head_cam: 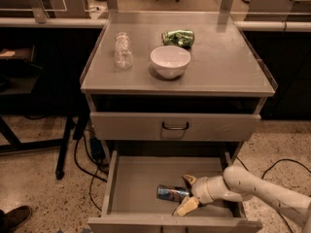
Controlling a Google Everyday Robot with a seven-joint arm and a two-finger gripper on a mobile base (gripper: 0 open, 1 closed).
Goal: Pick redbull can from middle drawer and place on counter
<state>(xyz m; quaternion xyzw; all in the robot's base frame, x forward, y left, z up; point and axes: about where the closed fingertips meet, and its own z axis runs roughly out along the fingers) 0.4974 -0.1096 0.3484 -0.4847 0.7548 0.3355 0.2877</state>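
The redbull can (171, 193) lies on its side on the floor of the open middle drawer (141, 178), near its front. My gripper (187, 194) reaches into the drawer from the right. Its fingers are spread, one (189, 180) behind the can's right end and one (185, 207) in front of it, so the can's end sits between them. The counter (228, 62) is the grey cabinet top above, with a low raised rim.
On the counter stand a white bowl (170, 60), a clear plastic bottle (123, 50) lying down, and a crushed green can (178, 37). A closed drawer front with a dark loop handle (175, 126) is above the open drawer. Cables (90, 159) lie on the floor at left.
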